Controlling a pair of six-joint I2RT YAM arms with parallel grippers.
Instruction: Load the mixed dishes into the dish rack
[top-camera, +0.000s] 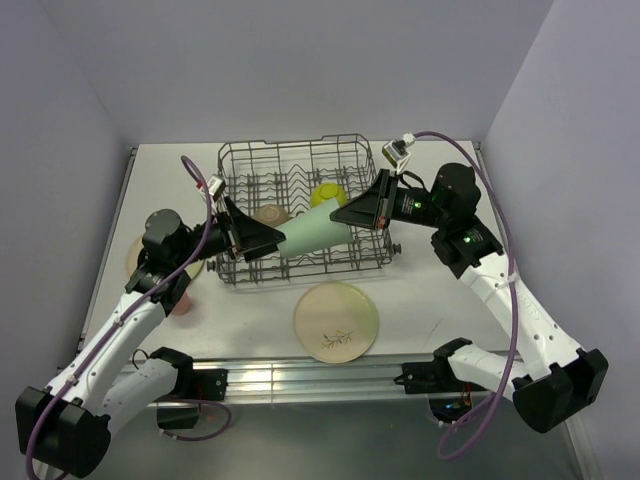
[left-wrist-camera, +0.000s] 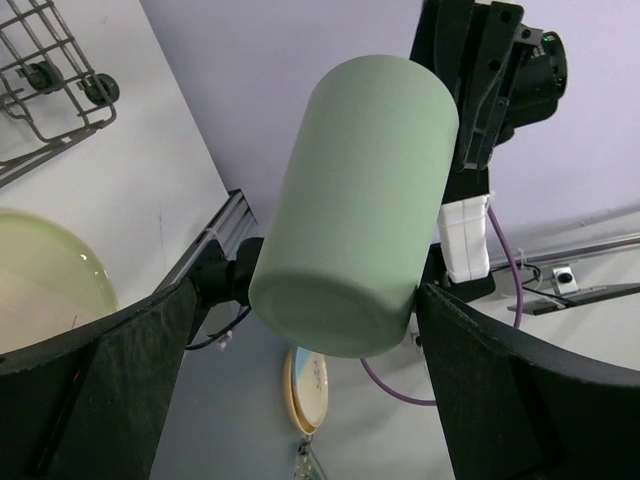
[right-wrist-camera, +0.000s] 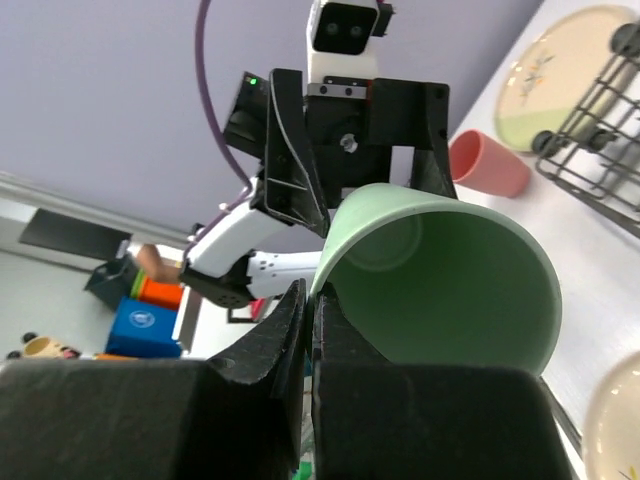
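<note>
Above the dish rack (top-camera: 290, 147), the right gripper (top-camera: 338, 216) pinches the mint-green cup (top-camera: 318, 232) by its rim. The left gripper (top-camera: 272, 240) stands spread around its base. Risk: the thin rim pinch may slip, dropping the cup.

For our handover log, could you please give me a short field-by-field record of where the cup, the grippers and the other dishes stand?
held item: mint-green cup, lying sideways above the near side of the dish rack
right gripper: shut on the cup's rim
left gripper: open, straddling the cup's base
in rack: lime-green bowl
outside rack: leaf-sprig plate in front of it; coral-pink cup and second cream plate to its left
</note>
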